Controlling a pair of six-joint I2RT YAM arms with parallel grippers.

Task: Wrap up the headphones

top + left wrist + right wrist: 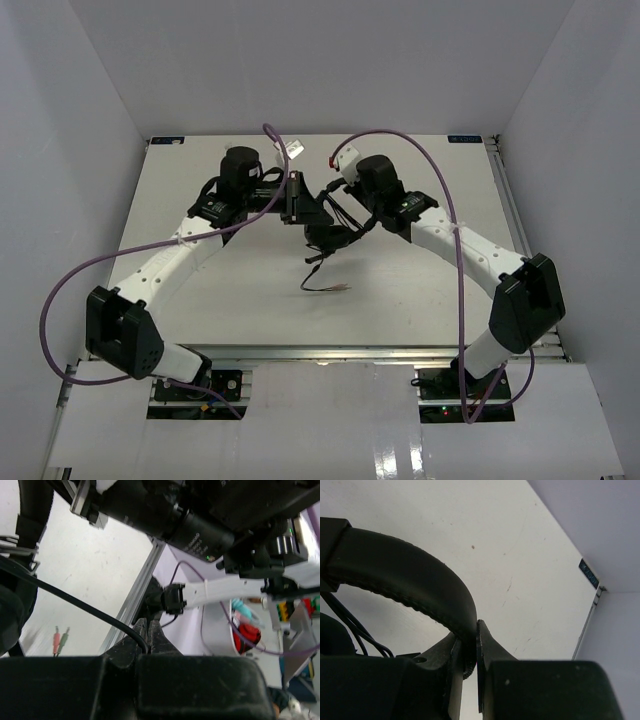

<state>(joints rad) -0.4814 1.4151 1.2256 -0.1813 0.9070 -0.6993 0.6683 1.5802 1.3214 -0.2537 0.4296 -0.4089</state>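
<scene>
Wrapping looks only partly done: the headphones [326, 232], near the middle of the table [210, 310], are clamped at the headband [405, 582] by the right gripper [470, 656], the left gripper [148, 636] pinches the cable [75, 603], and its plug end [338, 288] trails loose at 6 o'clock.

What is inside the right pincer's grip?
The padded headband of the headphones, clamped in the right pincer. Its thin cable hangs beside. How deep the band sits is covered by the pincer's own body.
</scene>
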